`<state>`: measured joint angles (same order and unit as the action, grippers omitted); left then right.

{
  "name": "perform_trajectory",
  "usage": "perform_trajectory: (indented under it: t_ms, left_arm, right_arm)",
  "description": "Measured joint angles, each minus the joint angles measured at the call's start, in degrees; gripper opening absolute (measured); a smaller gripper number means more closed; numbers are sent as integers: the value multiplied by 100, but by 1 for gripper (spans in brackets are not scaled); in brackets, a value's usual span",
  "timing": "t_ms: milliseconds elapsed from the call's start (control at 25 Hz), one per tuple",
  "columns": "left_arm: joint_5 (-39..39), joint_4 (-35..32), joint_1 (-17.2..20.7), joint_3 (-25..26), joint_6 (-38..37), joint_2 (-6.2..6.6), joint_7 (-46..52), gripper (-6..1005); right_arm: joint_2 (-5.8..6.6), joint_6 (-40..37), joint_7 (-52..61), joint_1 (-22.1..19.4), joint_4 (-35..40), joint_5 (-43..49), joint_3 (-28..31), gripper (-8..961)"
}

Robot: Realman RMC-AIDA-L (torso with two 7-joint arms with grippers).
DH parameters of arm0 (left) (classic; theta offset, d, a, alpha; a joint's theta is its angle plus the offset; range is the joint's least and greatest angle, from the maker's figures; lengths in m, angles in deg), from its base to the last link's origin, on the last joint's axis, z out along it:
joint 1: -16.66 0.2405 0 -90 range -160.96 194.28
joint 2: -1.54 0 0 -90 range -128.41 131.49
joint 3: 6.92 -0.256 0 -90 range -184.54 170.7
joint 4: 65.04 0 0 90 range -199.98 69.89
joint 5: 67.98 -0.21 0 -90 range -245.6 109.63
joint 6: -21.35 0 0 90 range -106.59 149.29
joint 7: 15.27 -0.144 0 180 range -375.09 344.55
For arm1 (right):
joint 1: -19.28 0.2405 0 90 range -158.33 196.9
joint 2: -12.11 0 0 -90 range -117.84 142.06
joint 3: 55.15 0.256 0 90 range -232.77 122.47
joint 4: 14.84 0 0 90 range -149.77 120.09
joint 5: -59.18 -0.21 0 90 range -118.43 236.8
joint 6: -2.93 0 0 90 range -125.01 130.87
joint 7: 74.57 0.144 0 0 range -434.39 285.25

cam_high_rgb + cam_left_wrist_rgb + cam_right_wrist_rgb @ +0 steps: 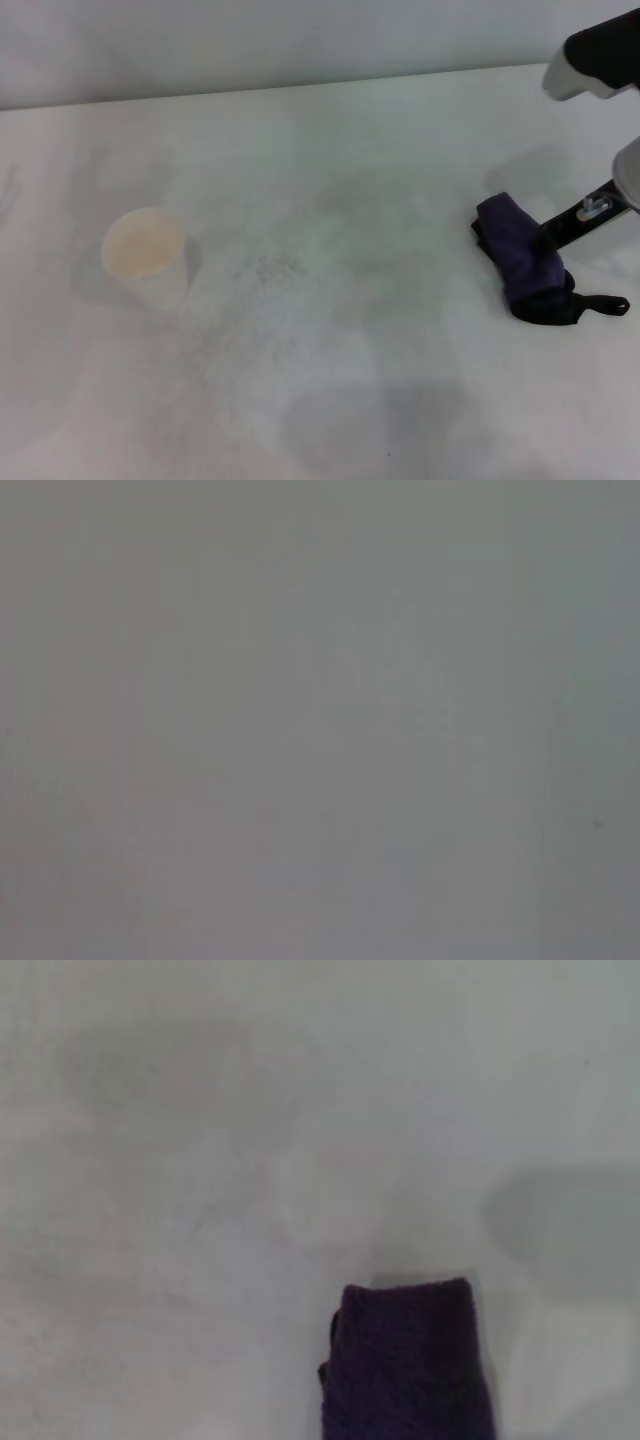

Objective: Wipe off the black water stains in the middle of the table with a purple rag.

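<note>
The purple rag (520, 255) lies bunched on the white table (350, 130) at the right, its black loop (600, 303) trailing toward the front. My right gripper (541, 243) reaches in from the right edge and is opening at the rag, with one black finger (570, 225) showing. In the right wrist view the rag (405, 1360) sits against the bare tabletop. No dark blot of black water stains shows in any view; only faint grey specks (268, 266) mark the middle of the table. My left gripper is out of view.
A white paper cup (146, 256) stands upright at the left of the table. The table's far edge (300, 86) runs straight along the back. The left wrist view shows only a plain grey surface.
</note>
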<state>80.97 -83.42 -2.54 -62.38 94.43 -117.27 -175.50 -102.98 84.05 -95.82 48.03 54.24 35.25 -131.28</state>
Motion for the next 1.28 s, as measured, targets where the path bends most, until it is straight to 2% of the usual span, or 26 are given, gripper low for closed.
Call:
perform_trajectory:
  t_ms: [120, 320, 560, 800, 960, 1000, 1040, 1080, 1200, 1240, 1280]
  left_arm:
    - [62, 6, 16, 0, -1, -1, 10, 877]
    - [200, 146, 40, 0, 9, -20, 9, 878]
    - [410, 529, -24, -6, 32, -30, -10, 884]
    - [543, 800, -124, -3, -14, -56, -16, 885]
    - [727, 1001, -169, -14, -40, -67, -20, 886]
    - [724, 1025, -172, -32, -67, -65, -22, 885]
    - [707, 1047, -171, -59, -123, -57, -25, 885]
    - [692, 1056, -165, -76, -164, -54, -27, 885]
    - [676, 1105, -138, -89, -245, -56, -29, 883]
    - [676, 1132, -131, -89, -247, -56, -30, 883]
    - [676, 1157, -127, -89, -248, -56, -30, 883]
  right_arm:
    - [8, -42, -165, -104, 24, -42, 195, 215]
    - [6, -12, -751, -306, 182, -442, 894, 403]
    - [15, -359, -1928, -370, -31, -1192, 2279, 403]
    - [29, -1030, -3233, -256, -934, -1854, 3445, 404]
    - [47, -1419, -4330, -280, -1712, -2972, 4266, 404]
    - [77, -1480, -4695, -288, -1989, -3348, 4503, 404]
    - [171, -1536, -5364, -300, -2545, -3993, 4868, 404]
    - [171, -1536, -5364, -300, -2545, -3993, 4868, 404]
    - [325, -1570, -6416, -358, -3356, -4959, 5286, 404]
    - [339, -1618, -6916, -425, -3578, -5343, 5407, 404]
    - [339, -1618, -6916, -425, -3578, -5343, 5407, 403]
